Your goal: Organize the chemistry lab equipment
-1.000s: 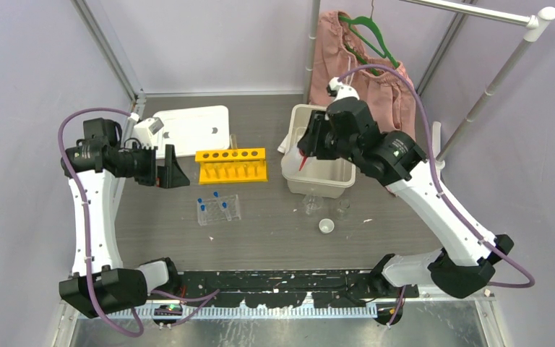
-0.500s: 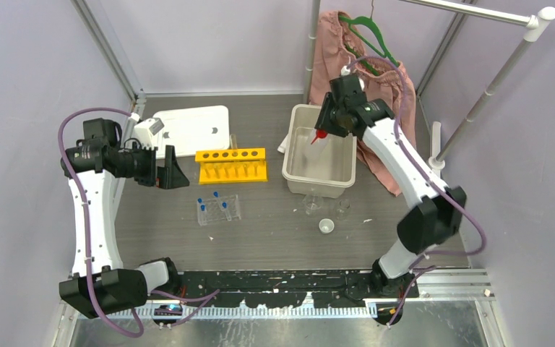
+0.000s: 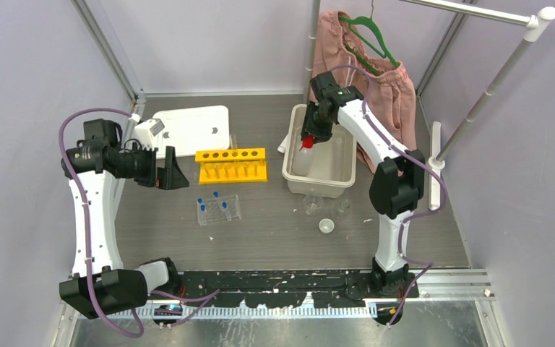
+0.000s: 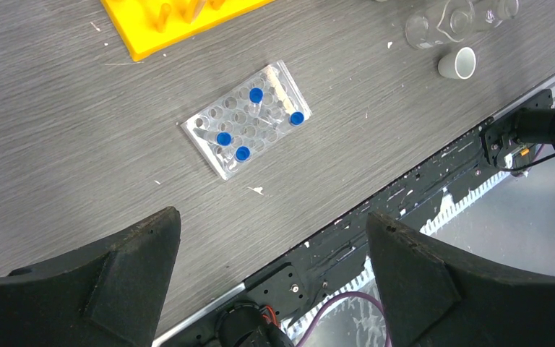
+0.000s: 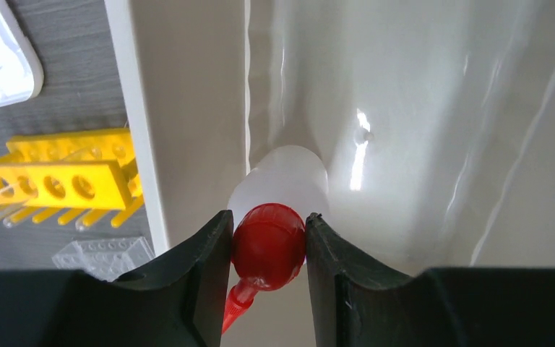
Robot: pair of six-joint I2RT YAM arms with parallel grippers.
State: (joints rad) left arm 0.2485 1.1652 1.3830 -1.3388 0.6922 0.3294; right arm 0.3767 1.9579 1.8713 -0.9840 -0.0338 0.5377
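From my console, the grey worktop [image 3: 260, 238] fills the top view, with the pink shorts [image 3: 386, 87] hanging on a green hanger [image 3: 367, 32] past its 1 o'clock corner. The right arm [image 3: 376, 137] reaches out to the white bin [image 3: 319, 188], which sits at 1 o'clock from the worktop's middle. The left arm [image 3: 90, 210] is raised over the 9 o'clock edge. A white tray [image 3: 191, 126] lies flat at 11 o'clock.

The yellow six-hole tube rack [image 3: 231, 165] stands at 10 o'clock, just beside the tray's near edge. At the yellow rack's 7 o'clock and apart from it is the clear plastic grid rack [image 4: 247, 129].

The right jaws pinch the red cap of the red-spouted squeeze bottle [image 5: 269, 246]. Its pale body hangs tilted inside the bin near the 9 o'clock wall, and I can't tell whether it touches the floor there. The left jaws are spread wide with nothing between them, looking down on the grid rack.

The small clear glassware [image 3: 311, 204] sits at the bin's 6 o'clock, close to its near wall. The tiny white cup [image 3: 326, 226] is just at the glassware's 6 o'clock. Four small blue-capped tubes [image 4: 256, 95] stand in the grid rack.
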